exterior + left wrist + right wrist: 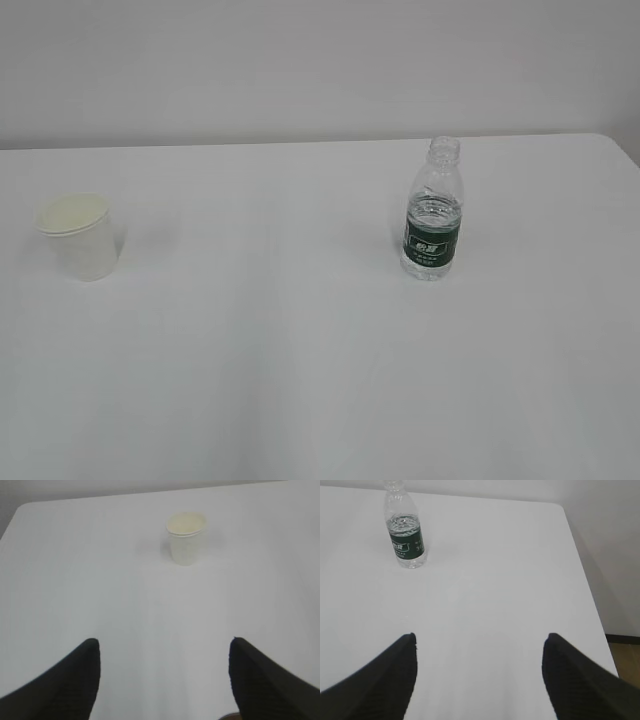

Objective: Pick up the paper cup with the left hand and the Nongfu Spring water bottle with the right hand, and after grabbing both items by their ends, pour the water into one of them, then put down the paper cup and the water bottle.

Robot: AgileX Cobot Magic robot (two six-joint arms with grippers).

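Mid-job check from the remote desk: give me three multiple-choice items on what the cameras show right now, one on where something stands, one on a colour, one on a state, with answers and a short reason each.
1. In the exterior view, where does the paper cup stand relative to the Nongfu Spring water bottle?
A. Far to its left, apart from it
B. Touching it on its right
C. Directly behind it

2. What colour is the bottle's label band?
A. Red
B. Dark green
C. Yellow

3. What state is the left gripper in?
A. Shut on the cup
C. Shut on the bottle
B. Open, holding nothing

Answers:
1. A: bare table lies between cup and bottle.
2. B: the band around the bottle's middle is dark green with white marks.
3. B: in the left wrist view the fingers stand wide apart, the cup well ahead of them.
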